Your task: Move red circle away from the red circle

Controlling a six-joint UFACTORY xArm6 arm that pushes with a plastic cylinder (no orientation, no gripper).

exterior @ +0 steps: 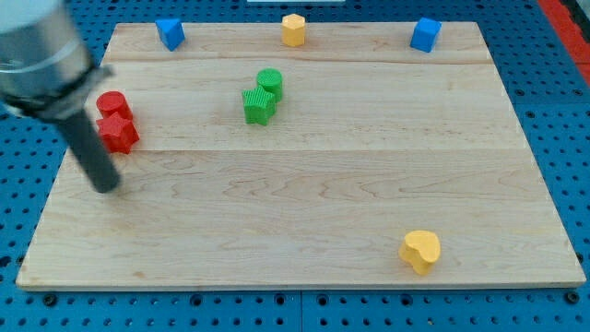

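A red circle block (112, 103) lies near the board's left edge, touching a second red block (119, 133) of unclear shape just below it. My tip (108, 184) rests on the board below these two red blocks, a short gap below the lower one and slightly to its left. The dark rod slants up and left from the tip to the blurred arm at the view's top left.
A green circle (270, 83) touches a green star-like block (259, 105) at upper centre. Along the top edge stand a blue block (170, 32), a yellow block (293, 29) and another blue block (425, 34). A yellow heart (420, 250) lies at lower right.
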